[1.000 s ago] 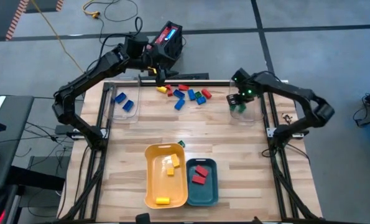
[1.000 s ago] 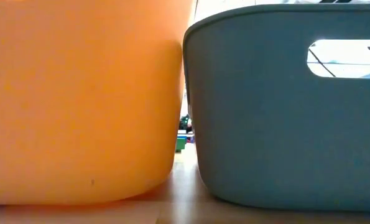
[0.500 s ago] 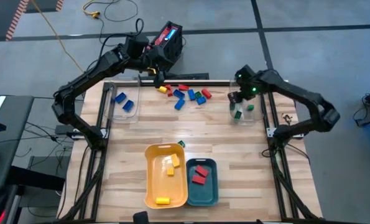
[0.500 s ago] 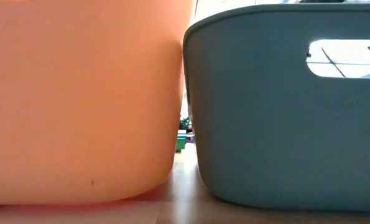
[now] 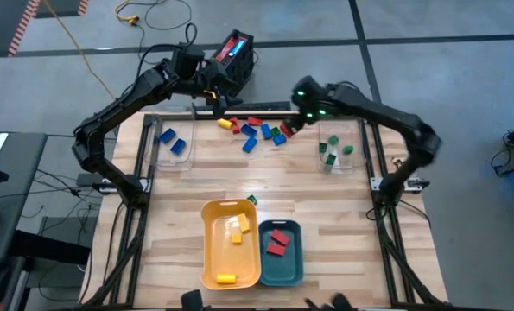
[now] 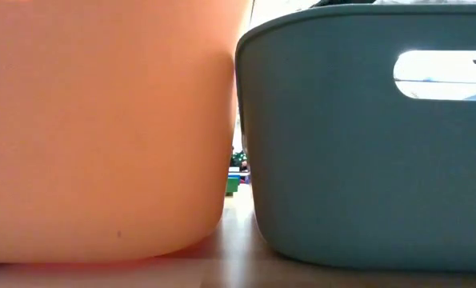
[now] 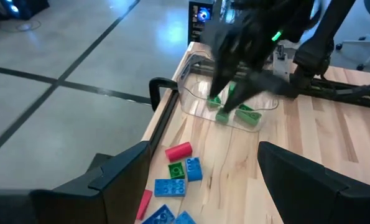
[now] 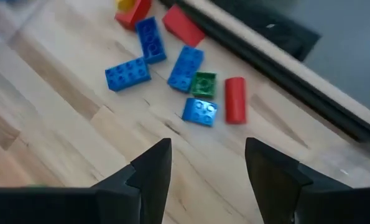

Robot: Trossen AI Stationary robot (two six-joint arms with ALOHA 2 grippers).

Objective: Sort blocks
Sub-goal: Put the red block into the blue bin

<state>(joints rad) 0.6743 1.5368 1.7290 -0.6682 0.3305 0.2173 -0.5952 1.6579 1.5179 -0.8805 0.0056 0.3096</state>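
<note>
My left gripper [image 5: 215,102] hangs wide open and empty over the table's far edge, the small plastic red, blue, yellow and green blocks [image 5: 258,131] lie scattered beside it, and my right gripper [image 8: 206,163] sweeps part-open and empty towards them, well above the table.

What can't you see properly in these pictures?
- Low view: the yellow tray and teal tray block nearly the whole table; only one green block peeks through the gap.
- Left wrist view: the right gripper is blurred over the clear container.
- High view: the blocks' studs are too small to make out.
</note>
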